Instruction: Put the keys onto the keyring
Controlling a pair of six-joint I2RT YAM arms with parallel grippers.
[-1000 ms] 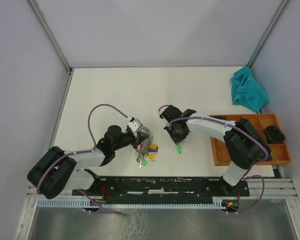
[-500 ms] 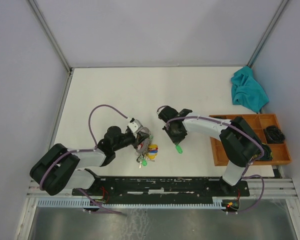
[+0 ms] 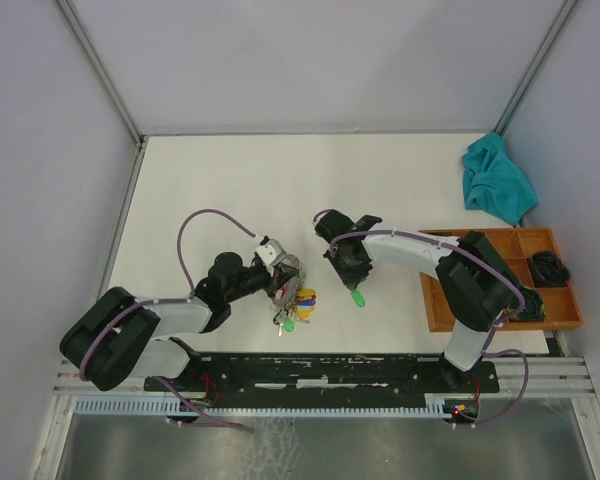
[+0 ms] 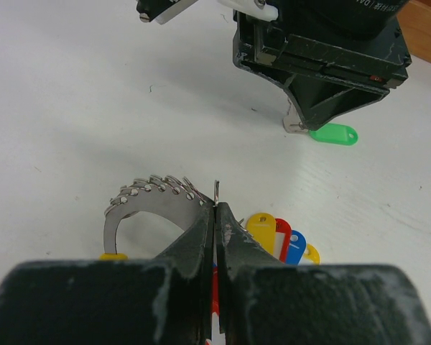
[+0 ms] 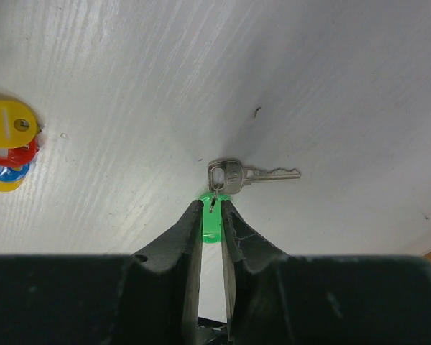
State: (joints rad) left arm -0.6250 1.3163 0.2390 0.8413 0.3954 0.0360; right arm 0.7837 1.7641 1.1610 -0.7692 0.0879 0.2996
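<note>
Right fingers [image 5: 185, 248] straddle green key [image 5: 211, 224] (keyring [image 5: 11, 140] near).

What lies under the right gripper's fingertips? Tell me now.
A green tag lies on the table under the right gripper, its lower part covered by the fingers; its silver key shows just beyond.

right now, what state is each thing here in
left tool, shut on the keyring
keyring, gripped at its wire, coloured tags bunched below
green-tagged key, loose, lying flat on the table, not on the ring
right tool, slightly open, fingers straddling the key's green tag
teal cloth, crumpled at the far right
wooden tray, flat beside the right arm
</note>
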